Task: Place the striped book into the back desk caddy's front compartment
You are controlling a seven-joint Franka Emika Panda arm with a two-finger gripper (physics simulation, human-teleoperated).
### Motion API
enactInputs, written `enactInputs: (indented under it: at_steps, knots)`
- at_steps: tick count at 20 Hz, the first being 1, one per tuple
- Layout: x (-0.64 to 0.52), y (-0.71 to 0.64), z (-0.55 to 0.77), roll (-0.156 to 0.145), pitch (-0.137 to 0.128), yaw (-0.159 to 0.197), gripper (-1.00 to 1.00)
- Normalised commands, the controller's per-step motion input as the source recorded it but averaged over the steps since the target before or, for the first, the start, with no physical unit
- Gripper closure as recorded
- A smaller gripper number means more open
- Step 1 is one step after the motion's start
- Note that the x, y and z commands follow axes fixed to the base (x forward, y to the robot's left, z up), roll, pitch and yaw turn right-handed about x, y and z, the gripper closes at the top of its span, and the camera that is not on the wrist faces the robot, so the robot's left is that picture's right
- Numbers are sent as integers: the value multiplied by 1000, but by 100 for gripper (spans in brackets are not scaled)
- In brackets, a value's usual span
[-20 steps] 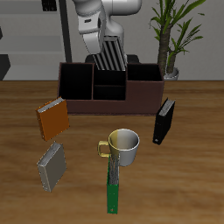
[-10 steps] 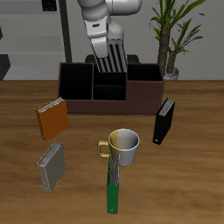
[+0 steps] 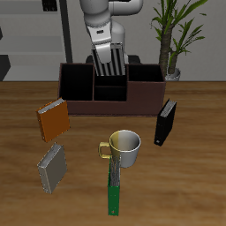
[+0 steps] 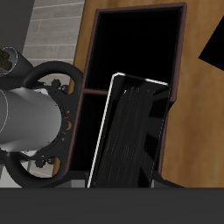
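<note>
Gripping the book [image 3: 111, 58], your gripper [image 3: 108, 44] hangs above the caddy [image 3: 146, 94] at upper centre; lowering into the middle compartment remains.

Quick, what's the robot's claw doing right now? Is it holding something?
Gripper: closed on the striped book, held above the back desk caddy.

Wooden bench [image 3: 190, 190] in front; behind, potted plant [image 3: 173, 31], grey wall [image 3: 26, 26], dark shelving [image 3: 5, 64] at edge.
</note>
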Motion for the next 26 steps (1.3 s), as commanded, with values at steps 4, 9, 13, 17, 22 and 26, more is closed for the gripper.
enactInputs:
  at_steps: [4,9,13,17,22,26]
  knots:
    - [61,-54,74,-31,-11,25,100]
    - [104,-80,105,-24,-36,43,100]
    - [48,-14,37,-4,-9,21,100]
    - [50,4,29,-6,-17,38,100]
    - [59,25,40,8,-25,18,100]
    - [24,49,-163,28,13,5,100]
